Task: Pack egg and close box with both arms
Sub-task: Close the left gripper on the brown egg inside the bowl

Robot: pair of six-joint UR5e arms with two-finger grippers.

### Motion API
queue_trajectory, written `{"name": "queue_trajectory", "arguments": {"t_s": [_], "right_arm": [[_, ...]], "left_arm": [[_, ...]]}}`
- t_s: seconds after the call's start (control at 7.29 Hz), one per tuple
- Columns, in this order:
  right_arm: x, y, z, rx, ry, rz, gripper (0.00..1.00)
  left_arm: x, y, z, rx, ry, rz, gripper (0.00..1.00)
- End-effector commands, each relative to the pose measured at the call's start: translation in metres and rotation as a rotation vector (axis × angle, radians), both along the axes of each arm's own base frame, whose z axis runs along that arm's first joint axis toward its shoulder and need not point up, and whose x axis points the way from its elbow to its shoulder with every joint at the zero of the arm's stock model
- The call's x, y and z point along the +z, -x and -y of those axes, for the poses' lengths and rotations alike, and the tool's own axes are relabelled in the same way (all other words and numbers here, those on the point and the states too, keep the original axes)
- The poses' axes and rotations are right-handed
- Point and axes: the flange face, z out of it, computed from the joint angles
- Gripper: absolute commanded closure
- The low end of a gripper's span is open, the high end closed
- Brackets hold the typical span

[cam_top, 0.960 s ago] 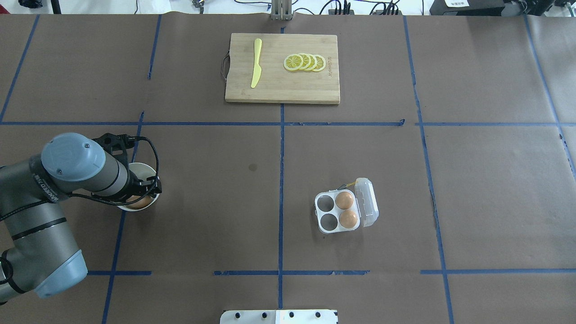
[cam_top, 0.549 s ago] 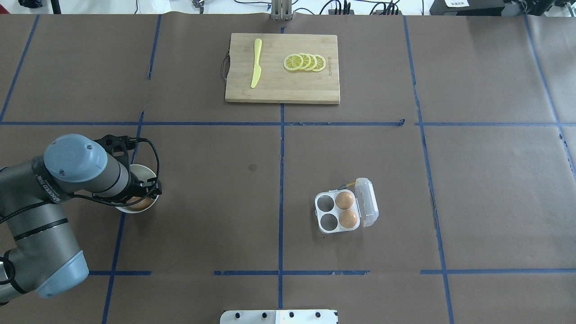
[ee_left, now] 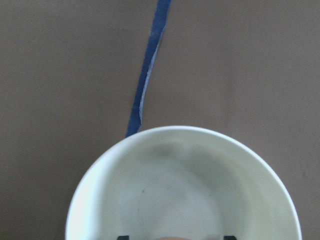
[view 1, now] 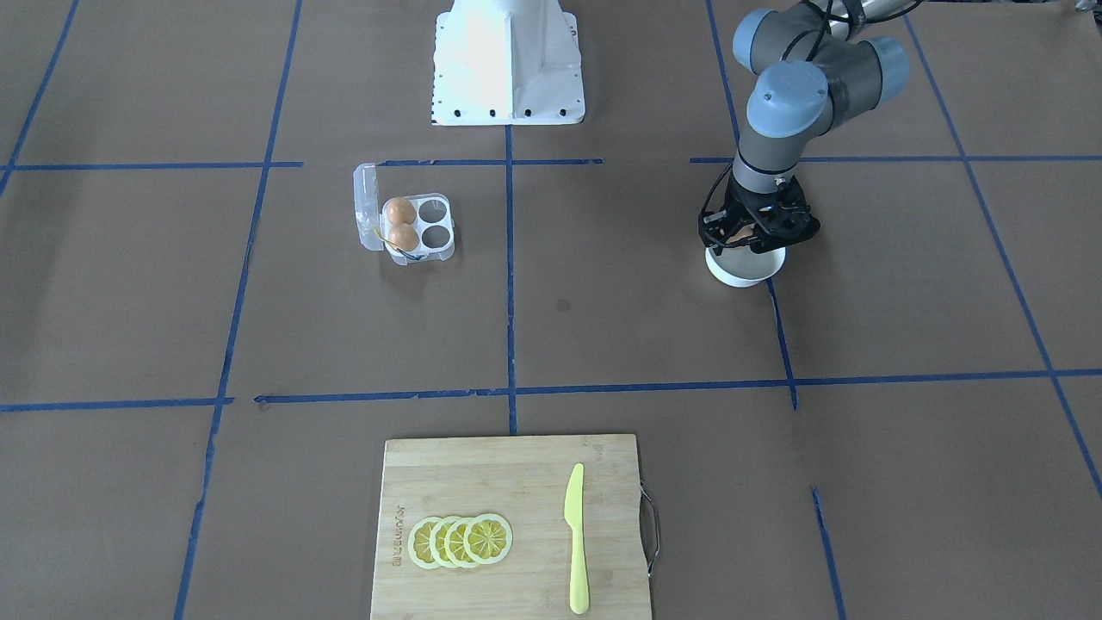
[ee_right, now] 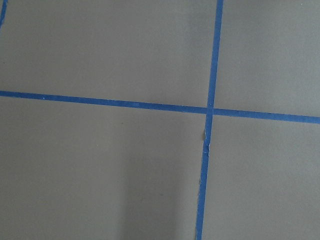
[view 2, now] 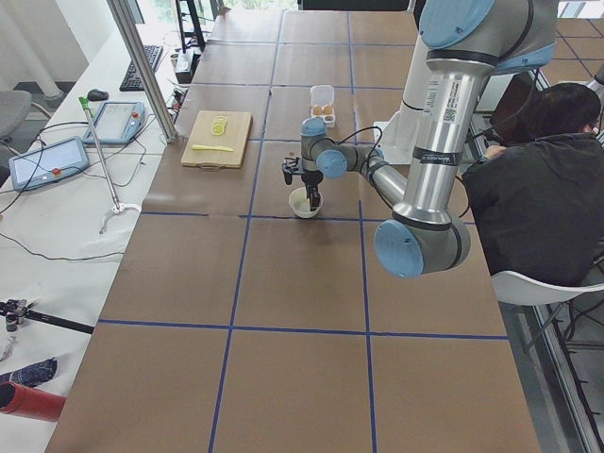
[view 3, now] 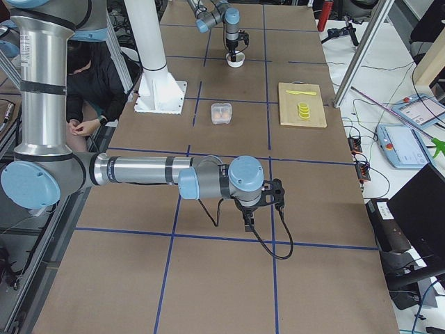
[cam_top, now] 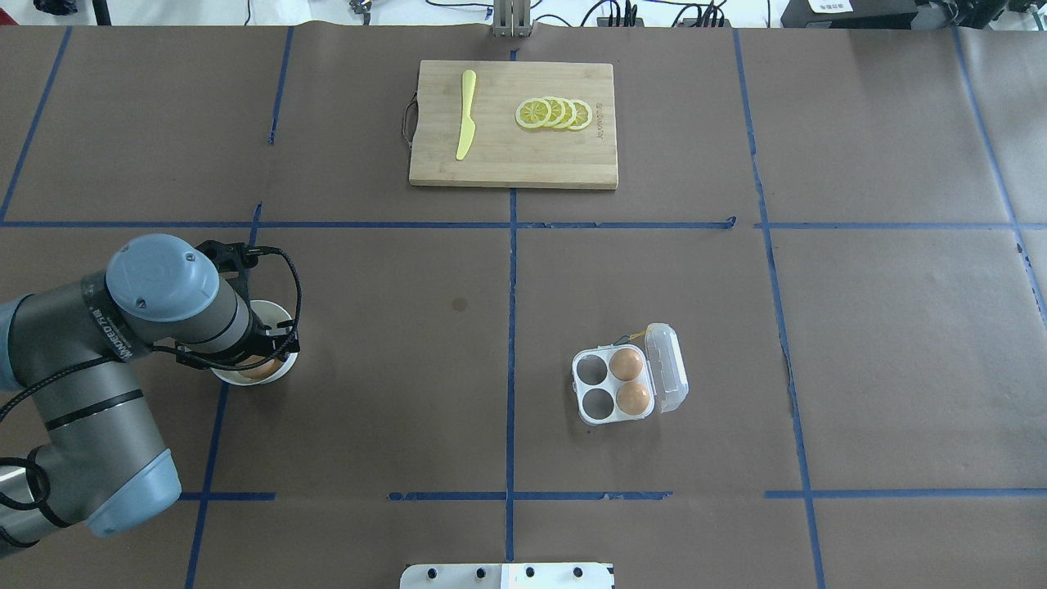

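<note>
Pickup is going on: black left gripper (view 1: 751, 234) is pinching small orange-brown egg (cam_top: 262, 370) inside round white bowl (view 1: 746, 269). Next I'm expecting a carry across the table (cam_top: 393, 393) into an empty cup of the open clear plastic box (cam_top: 607, 385). Right gripper (view 3: 249, 224): open and empty, idle above the table.

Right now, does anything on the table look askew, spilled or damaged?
Nothing stands out. The box lies open with two eggs seated in its cups, the bowl stands upright, and the knife and lemon slices lie neatly on the board.

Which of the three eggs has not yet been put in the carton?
The egg in the white bowl beneath the left gripper; the other two eggs sit in the carton's cups.
</note>
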Motion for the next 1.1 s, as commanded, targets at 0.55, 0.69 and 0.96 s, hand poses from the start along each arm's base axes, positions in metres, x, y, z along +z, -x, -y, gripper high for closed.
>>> {"name": "queue_trajectory", "arguments": {"t_s": [0.55, 0.69, 0.96], "right_arm": [[-0.001, 0.0, 0.0, 0.001, 0.0, 0.0, 0.0], [-0.002, 0.0, 0.001, 0.001, -0.003, 0.002, 0.0], [-0.006, 0.0, 0.001, 0.001, -0.01, 0.001, 0.0]], "left_arm": [[-0.026, 0.014, 0.006, -0.016, 0.03, 0.055, 0.88], [-0.031, 0.034, 0.019, -0.054, 0.034, 0.06, 0.92], [-0.062, 0.059, 0.039, -0.111, 0.002, 0.012, 1.0]]}}
